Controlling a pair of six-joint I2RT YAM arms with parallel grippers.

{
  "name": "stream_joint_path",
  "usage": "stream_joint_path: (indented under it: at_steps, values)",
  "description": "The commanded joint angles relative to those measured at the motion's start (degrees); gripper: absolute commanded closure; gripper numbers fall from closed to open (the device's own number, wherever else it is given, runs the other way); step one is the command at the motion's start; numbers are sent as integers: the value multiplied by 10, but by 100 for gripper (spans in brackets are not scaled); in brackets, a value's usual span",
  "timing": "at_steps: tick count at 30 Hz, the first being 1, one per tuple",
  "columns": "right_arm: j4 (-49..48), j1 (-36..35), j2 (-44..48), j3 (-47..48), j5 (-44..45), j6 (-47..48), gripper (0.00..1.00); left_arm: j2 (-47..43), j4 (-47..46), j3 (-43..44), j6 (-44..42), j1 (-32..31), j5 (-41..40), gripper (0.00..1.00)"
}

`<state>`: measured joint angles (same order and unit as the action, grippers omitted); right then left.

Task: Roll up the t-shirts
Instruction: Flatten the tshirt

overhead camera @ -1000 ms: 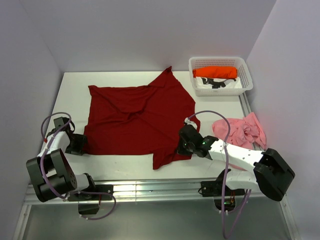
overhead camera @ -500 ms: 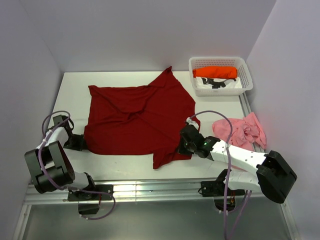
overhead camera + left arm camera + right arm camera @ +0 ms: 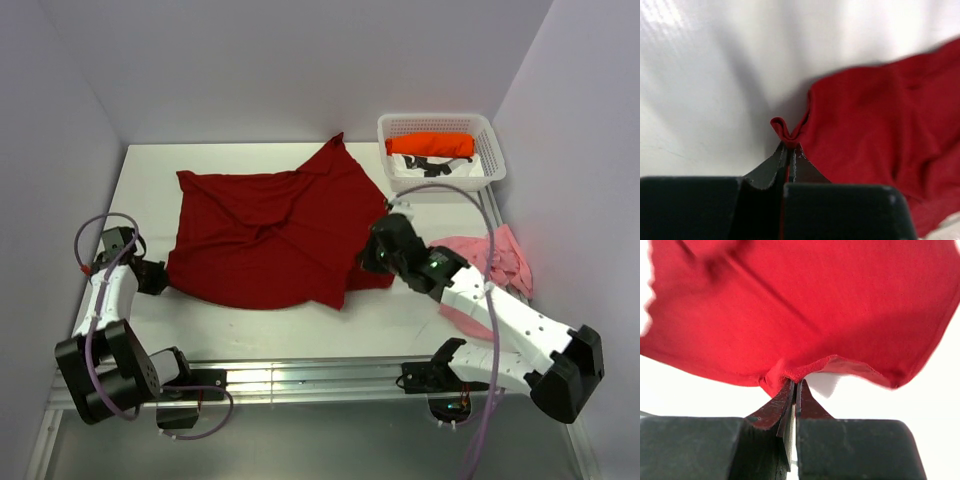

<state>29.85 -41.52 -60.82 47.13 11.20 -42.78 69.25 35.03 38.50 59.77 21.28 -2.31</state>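
The dark red t-shirt (image 3: pixel 270 225) lies spread on the white table. At its near left corner my left gripper (image 3: pixel 160 277) is shut on a pinch of the hem (image 3: pixel 785 131). My right gripper (image 3: pixel 381 250) is shut on the shirt's right edge (image 3: pixel 790 374) and holds it off the table, the near right part folded in. The pink t-shirt (image 3: pixel 495 262) lies crumpled at the right, partly under my right arm. The orange-red t-shirt (image 3: pixel 431 145) lies rolled in the basket.
A white mesh basket (image 3: pixel 441 124) at the back right corner also holds white and black cloth. Grey walls close in the table on the left, back and right. A metal rail (image 3: pixel 300 375) runs along the near edge.
My left gripper shut on the shirt's near left corner. My right gripper lifted and carried the shirt's right edge back and to the right, folding the near right flap in.
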Motion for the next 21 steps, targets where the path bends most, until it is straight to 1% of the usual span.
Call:
stream_joint_path:
  at_steps: [1, 2, 3, 5, 6, 8, 9, 11, 14, 16, 17, 21]
  values:
    - [38, 23, 14, 93, 31, 38, 100, -49, 3, 45, 13, 0, 18, 100]
    - [52, 28, 9, 112, 31, 42, 100, -61, 6, 53, 18, 0, 19, 100]
    - [57, 29, -3, 151, 31, 50, 100, -67, 12, 72, 20, 0, 19, 100]
    - [59, 32, -13, 189, 28, 62, 100, -73, 14, 96, 27, 3, 32, 100]
    - [62, 34, -24, 233, 34, 73, 100, -74, 17, 118, 32, 3, 34, 100]
    - [58, 35, -31, 275, 47, 83, 100, -73, 14, 137, 53, 3, 44, 100]
    - [51, 35, -34, 307, 61, 92, 100, -73, 7, 150, 61, 2, 50, 100]
    - [16, 37, -36, 334, 66, 104, 100, -69, -14, 163, 89, 3, 70, 100]
    - [-29, 42, -40, 403, 70, 139, 100, -72, -48, 197, 125, 3, 91, 100]
    - [-47, 46, -44, 432, 84, 152, 100, -74, -74, 214, 147, 3, 95, 100]
    - [-60, 48, -47, 463, 89, 168, 100, -74, -78, 237, 153, 3, 98, 100]
    - [-94, 57, -53, 507, 102, 201, 100, -66, -67, 314, 167, 3, 93, 99]
